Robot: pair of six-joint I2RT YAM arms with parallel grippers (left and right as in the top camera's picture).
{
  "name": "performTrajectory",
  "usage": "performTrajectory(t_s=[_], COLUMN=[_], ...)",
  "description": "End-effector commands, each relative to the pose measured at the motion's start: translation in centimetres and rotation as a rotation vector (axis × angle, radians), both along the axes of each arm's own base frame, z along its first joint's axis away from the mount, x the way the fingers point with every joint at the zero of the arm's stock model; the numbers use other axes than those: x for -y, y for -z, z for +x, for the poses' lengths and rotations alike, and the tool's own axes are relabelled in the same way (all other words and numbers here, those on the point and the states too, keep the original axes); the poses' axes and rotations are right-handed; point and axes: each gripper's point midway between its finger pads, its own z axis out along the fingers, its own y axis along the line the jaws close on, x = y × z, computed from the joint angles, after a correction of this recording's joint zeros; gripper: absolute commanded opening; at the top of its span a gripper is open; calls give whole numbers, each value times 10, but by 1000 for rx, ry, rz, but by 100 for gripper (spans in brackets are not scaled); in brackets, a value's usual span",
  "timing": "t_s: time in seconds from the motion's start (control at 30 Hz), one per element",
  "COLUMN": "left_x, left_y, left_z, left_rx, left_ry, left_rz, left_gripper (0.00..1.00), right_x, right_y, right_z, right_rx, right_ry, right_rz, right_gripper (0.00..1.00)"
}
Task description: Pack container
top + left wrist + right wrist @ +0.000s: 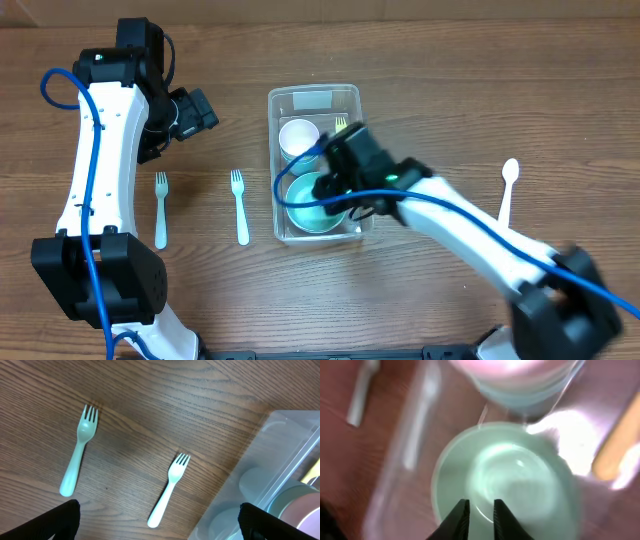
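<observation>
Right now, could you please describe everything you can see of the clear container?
The container is a clear plastic rectangular bin with rounded corners and a pale label at its far end. It sits upright and open on the wooden table. Inside are a white bowl and a teal bowl; the right claw is poised above the teal one.
</observation>
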Motion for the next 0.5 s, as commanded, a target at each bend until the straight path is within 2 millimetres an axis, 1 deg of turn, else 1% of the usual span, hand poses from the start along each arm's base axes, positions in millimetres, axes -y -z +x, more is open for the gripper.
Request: performTrajectory(t_s=[0.0, 0.03, 0.07, 0.1, 0.13, 0.17, 0.23, 0.3, 0.37, 0.4, 0.47], left_x=[4, 4, 4, 4, 4, 4, 4, 4, 4, 4, 4], left_y=[4, 4, 4, 4, 4, 4, 4, 4, 4, 4, 4], left_z=[-1, -1, -1, -1, -1, -1, -1, -1, -1, -1, -1], left_rx=[-12, -12, -12, -12, -12, -12, -12, -12, -12, -12, -12], left_ry=[8, 8, 8, 8, 8, 8, 8, 8, 8, 8, 8], left_rz=[-11, -11, -11, -11, -11, -11, -11, -11, -11, -11, -11], left_gripper=[100, 100, 100, 100, 100, 100, 100, 100, 100, 100, 100], right_x=[50, 69, 90, 120, 160, 185, 242, 283, 315, 332, 358], right_y=[-102, -110, -115, -115, -111, -106, -88, -72, -56, -46, -27], right_z=[25, 27, 28, 29, 28, 26, 17, 7, -1, -5, -9], right_rx=[214, 225, 231, 227, 207, 182, 89, -7, -99, -150, -230], right_ry=[141, 194, 254, 335, 443, 513, 668, 785, 877, 927, 980], right_rz=[93, 81, 57, 10, -61, -107, -204, -255, -283, -297, -318], right_gripper=[27, 40, 48, 56, 67, 71, 79, 80, 80, 82, 82])
